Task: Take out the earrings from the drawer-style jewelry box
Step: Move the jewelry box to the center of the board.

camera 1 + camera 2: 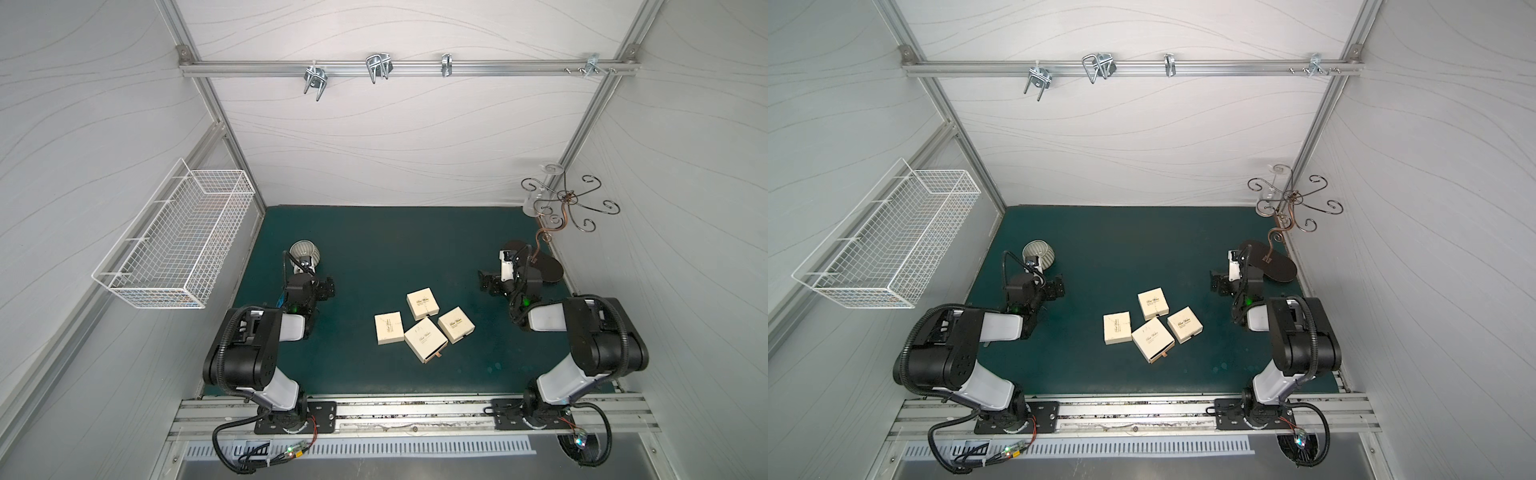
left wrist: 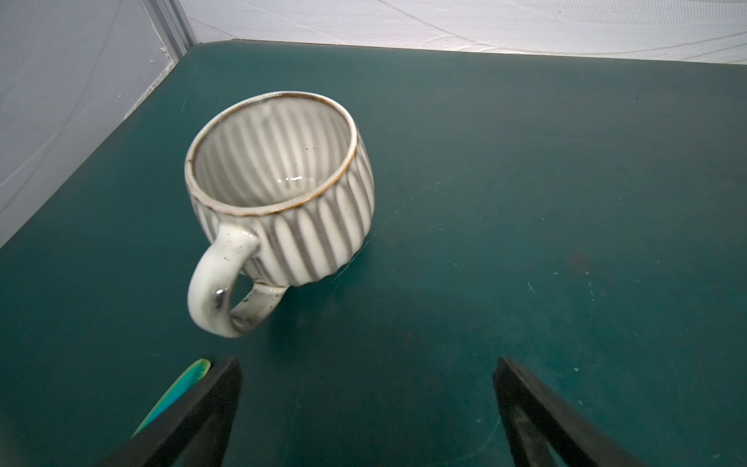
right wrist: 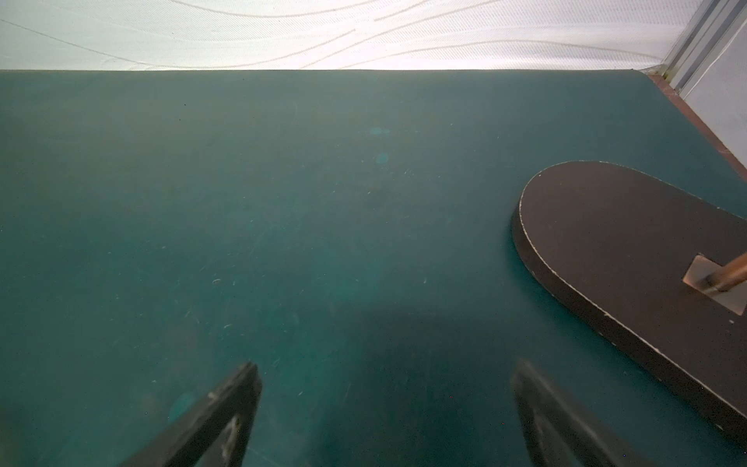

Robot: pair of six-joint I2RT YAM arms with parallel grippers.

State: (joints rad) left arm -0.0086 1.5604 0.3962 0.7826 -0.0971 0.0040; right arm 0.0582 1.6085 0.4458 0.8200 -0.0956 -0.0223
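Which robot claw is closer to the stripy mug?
Left. The left gripper is right beside the mug; the right gripper is far across the green mat, next to the black stand base.

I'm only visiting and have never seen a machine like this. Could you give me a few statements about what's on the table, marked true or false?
1. Four cream boxes lie close together on the green mat. True.
2. The left pincer grips the mug. False: it is open and empty, and the mug stands apart from it on the mat.
3. The right pincer is open and holds nothing. True.
4. The mug holds earrings. False: it looks empty inside.
5. The wire basket stands on the mat. False: it hangs on the side wall.
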